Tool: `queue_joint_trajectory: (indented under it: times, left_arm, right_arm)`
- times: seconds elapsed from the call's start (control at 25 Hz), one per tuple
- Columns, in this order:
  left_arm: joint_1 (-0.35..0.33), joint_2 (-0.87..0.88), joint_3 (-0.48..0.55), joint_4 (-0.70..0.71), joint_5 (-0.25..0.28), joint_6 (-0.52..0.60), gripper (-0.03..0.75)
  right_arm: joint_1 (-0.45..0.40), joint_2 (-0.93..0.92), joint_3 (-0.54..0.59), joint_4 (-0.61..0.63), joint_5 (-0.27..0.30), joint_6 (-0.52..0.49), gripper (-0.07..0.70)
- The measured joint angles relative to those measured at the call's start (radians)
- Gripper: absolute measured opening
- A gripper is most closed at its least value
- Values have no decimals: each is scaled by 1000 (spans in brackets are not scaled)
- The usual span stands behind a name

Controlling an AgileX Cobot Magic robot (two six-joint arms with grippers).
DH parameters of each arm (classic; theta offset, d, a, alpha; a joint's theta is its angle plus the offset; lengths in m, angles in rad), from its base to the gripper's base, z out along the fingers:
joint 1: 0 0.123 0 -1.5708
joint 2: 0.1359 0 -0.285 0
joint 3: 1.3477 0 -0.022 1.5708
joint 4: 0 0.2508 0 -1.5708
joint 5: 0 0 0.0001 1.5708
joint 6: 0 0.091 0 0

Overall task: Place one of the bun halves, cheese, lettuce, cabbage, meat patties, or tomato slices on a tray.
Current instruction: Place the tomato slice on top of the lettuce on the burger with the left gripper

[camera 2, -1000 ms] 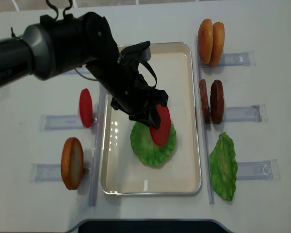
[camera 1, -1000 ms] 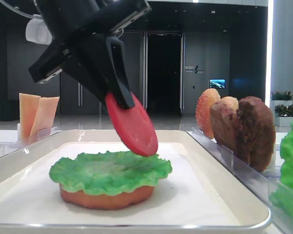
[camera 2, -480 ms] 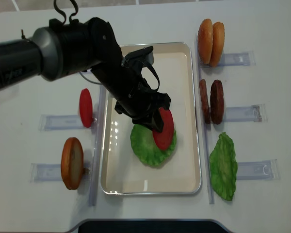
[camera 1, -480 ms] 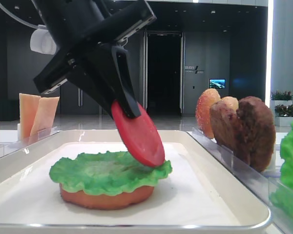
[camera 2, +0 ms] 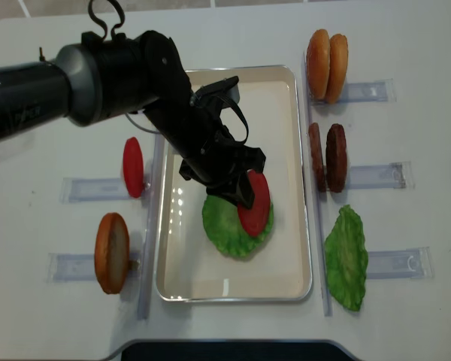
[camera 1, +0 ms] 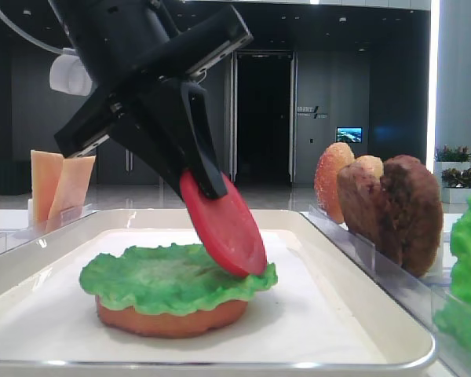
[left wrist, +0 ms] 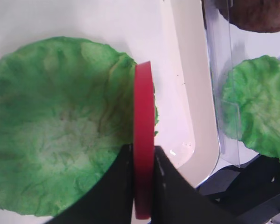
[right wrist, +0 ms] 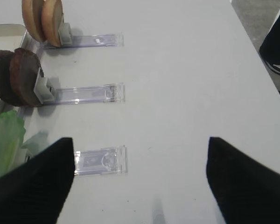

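My left gripper (camera 1: 208,177) (camera 2: 243,188) (left wrist: 143,150) is shut on a red tomato slice (camera 1: 228,228) (camera 2: 255,204) (left wrist: 143,102), holding it tilted on edge. The slice's lower edge meets the right side of a green lettuce leaf (camera 1: 157,275) (camera 2: 224,226) (left wrist: 51,140). That leaf lies on a bun half (camera 1: 173,320) on the white tray (camera 1: 353,314) (camera 2: 278,113) (left wrist: 177,93). My right gripper (right wrist: 140,186) is open over bare table, off to the right of the tray, with nothing between its fingers.
Left of the tray stand another tomato slice (camera 2: 133,167), a bun half (camera 2: 111,252) and cheese slices (camera 1: 59,184). Right of it stand two bun halves (camera 2: 327,55), meat patties (camera 2: 327,156) and a second lettuce leaf (camera 2: 346,256), in clear holders (right wrist: 100,161).
My left gripper has come down and a little to the right with the tomato slice, whose lower edge now touches the lettuce.
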Motion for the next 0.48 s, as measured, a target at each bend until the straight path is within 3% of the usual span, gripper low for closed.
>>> queue_joint_trajectory:
  times: [0.28,0.48]
  left_arm:
    - [0,0,0,-1,2,0,76]
    - [0,0,0,-2,4,-3,242]
  right_arm:
    - [0,0,0,0,0,0,577]
    - [0,0,0,0,0,0,577]
